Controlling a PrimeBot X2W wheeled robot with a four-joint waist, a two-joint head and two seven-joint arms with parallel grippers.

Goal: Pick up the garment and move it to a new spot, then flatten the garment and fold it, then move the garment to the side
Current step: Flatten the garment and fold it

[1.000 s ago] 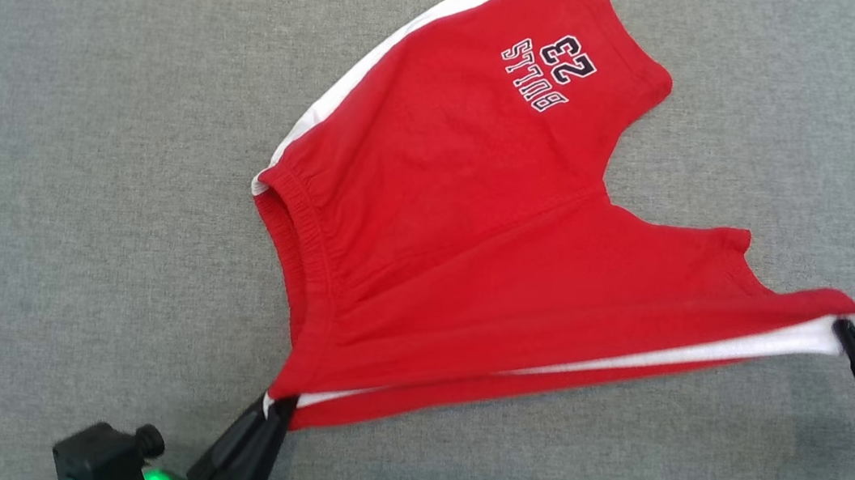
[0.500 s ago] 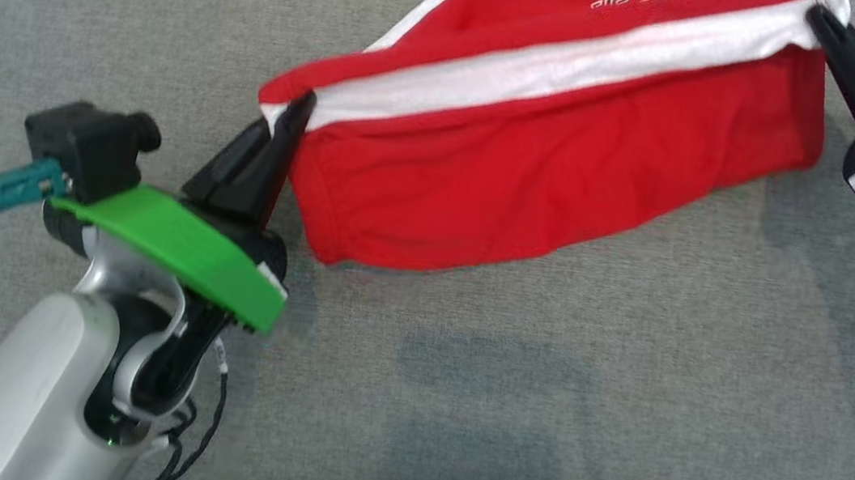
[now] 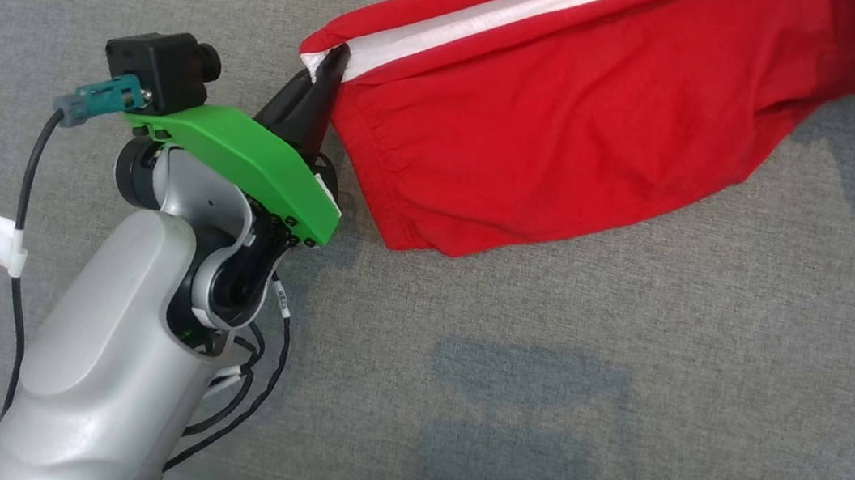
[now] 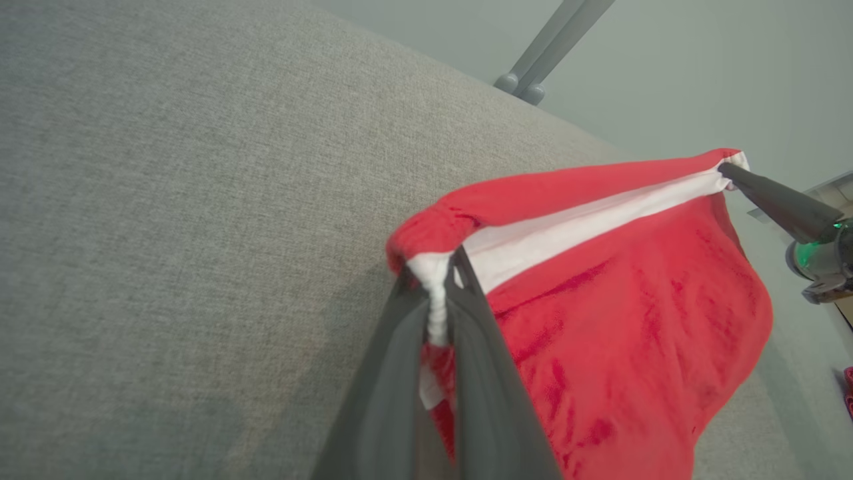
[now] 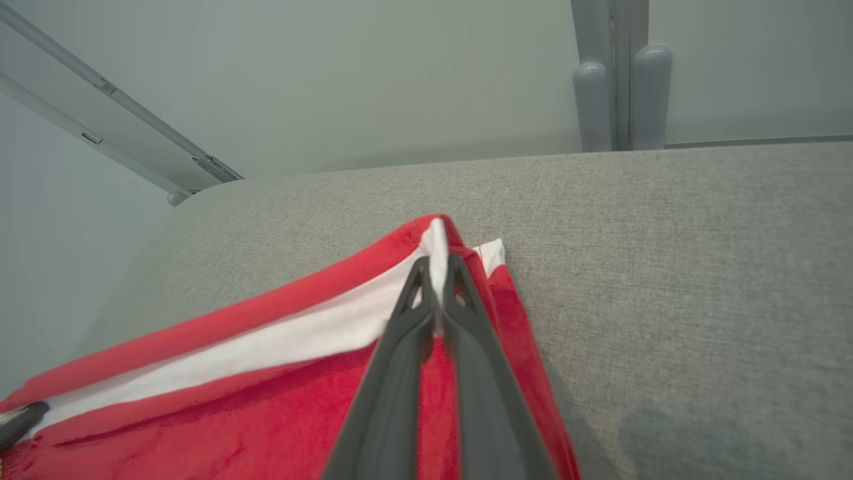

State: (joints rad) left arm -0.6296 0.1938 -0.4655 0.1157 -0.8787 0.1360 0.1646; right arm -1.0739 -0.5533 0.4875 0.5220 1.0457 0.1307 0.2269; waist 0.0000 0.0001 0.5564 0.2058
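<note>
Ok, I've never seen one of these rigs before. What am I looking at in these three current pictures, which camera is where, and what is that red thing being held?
This is a wheeled robot with two arms, each ending in a gripper with two long dark fingers. The head view looks down from the robot's head onto a grey fabric surface. The other two pictures come from cameras on each wrist, looking along that arm's own fingers.

The red thing is a pair of red shorts with a white side stripe. The left gripper is shut on one end of the striped edge; its wrist view shows the white fabric pinched between the fingers. The right gripper is shut on the other end, at a hem corner. Between them the shorts hang stretched, with the lower part sagging towards the surface. The green plate on the left wrist carries its small black camera.
</note>
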